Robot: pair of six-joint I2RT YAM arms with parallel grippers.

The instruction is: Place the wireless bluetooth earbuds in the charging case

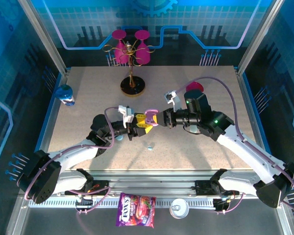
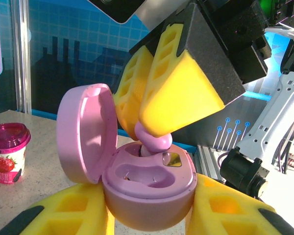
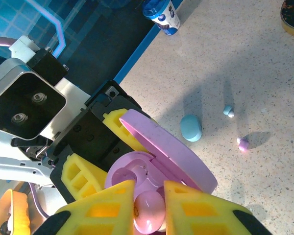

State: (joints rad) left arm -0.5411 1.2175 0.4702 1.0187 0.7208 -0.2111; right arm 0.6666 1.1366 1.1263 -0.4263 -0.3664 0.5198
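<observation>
The pink charging case (image 2: 152,196) is held above the table with its lid (image 2: 83,134) swung open, my left gripper (image 2: 149,218) shut on its body. My right gripper (image 3: 149,198) is shut on a pink earbud (image 3: 149,211), whose tip is in the far socket of the case (image 3: 130,169); the near socket is empty. From above, the two grippers (image 1: 141,125) (image 1: 163,119) meet at the case (image 1: 151,117) over mid-table. A loose light-blue earbud (image 3: 228,111) and a loose pink earbud (image 3: 243,143) lie on the table.
A closed light-blue case (image 3: 190,128) lies near the loose buds. At the back stands a rack with pink glasses (image 1: 131,49), a blue cup (image 1: 65,94) at the left and a pink yogurt cup (image 1: 194,88) at the right. A candy bag (image 1: 136,203) lies in front of the table.
</observation>
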